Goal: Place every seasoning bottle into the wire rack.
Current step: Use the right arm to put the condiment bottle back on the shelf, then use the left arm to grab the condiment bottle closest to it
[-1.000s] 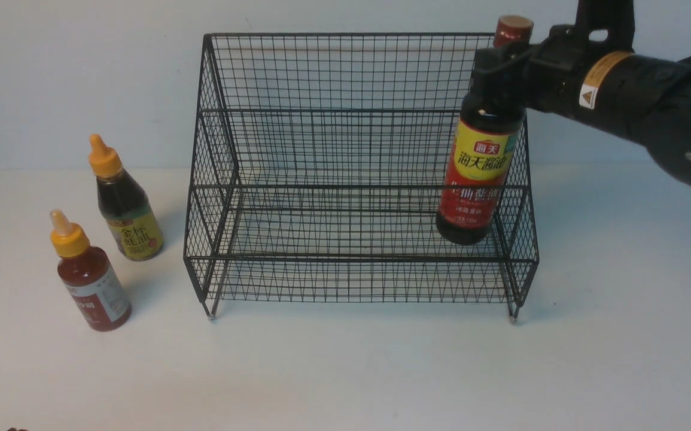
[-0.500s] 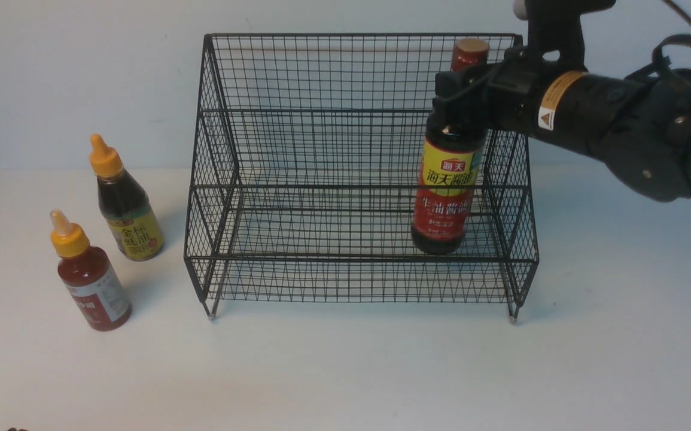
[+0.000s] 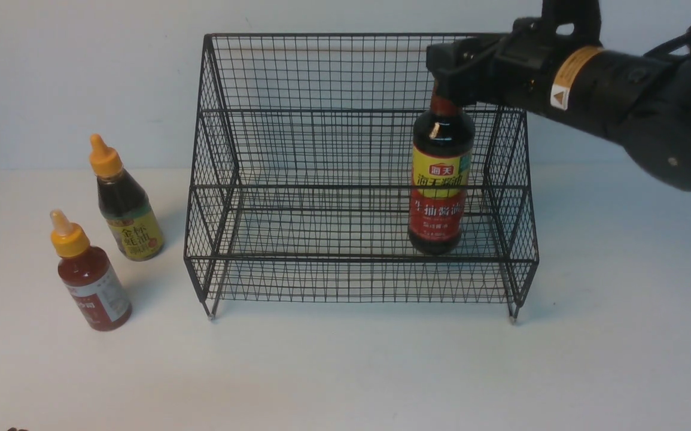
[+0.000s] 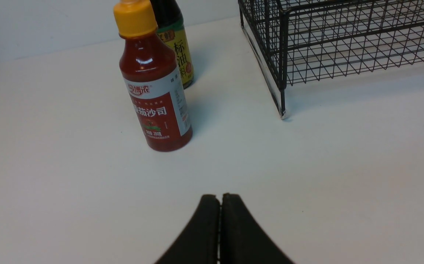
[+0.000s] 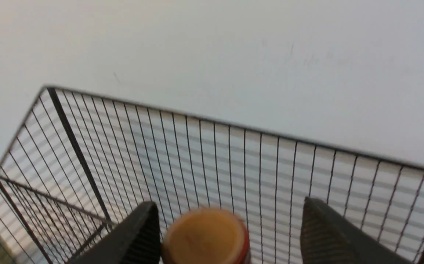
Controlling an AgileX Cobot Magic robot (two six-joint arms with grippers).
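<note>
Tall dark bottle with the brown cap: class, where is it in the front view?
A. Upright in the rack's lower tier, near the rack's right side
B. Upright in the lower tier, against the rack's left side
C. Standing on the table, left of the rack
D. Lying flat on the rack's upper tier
A: the tall dark bottle stands upright with its base in the lower tier of the wire rack, close to the right side wall.

tall dark bottle (image 3: 441,179) label reads 海天, 生抽酱油; red-sauce bottle (image 4: 155,99) reads 番茄沙司, 200.
</note>
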